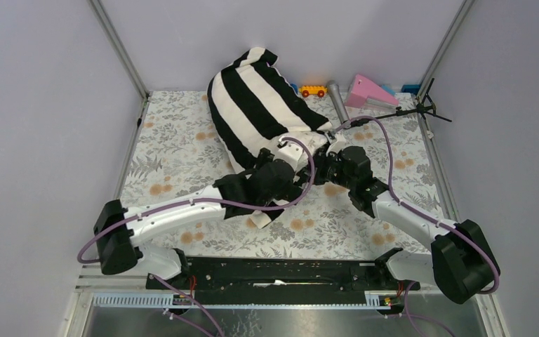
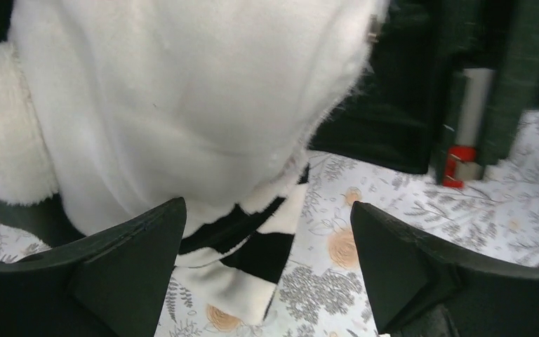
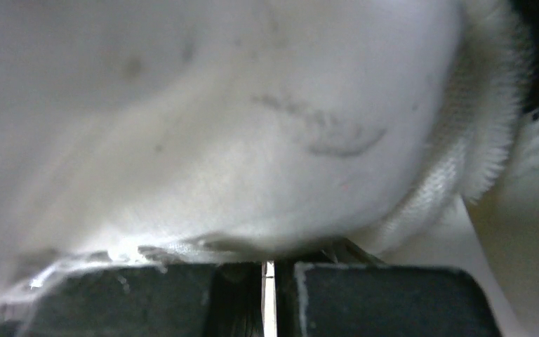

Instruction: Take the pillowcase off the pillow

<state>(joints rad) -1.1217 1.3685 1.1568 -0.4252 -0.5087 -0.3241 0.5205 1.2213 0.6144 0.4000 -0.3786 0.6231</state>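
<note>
The black-and-white striped pillowcase [image 1: 253,105] lies slanted from the back of the table toward the middle, still around the pillow. In the left wrist view the cream pillow [image 2: 182,105] bulges out of the cover's mouth. A striped flap of the pillowcase [image 2: 260,253] rests on the cloth below it. My left gripper [image 2: 268,203] hangs open over that flap, holding nothing. My right gripper [image 3: 270,270] is shut, with a thin sliver of the cream pillow [image 3: 217,140] pinched between its jaws. Seen from above, both grippers [image 1: 281,175] [image 1: 323,158] meet at the cover's near end.
A floral cloth [image 1: 175,154] covers the table. Along the back right lie a yellow toy car [image 1: 314,90], a grey cylinder [image 1: 337,102], a pink wedge [image 1: 368,91] and a black stand [image 1: 421,109]. Grey walls close in both sides.
</note>
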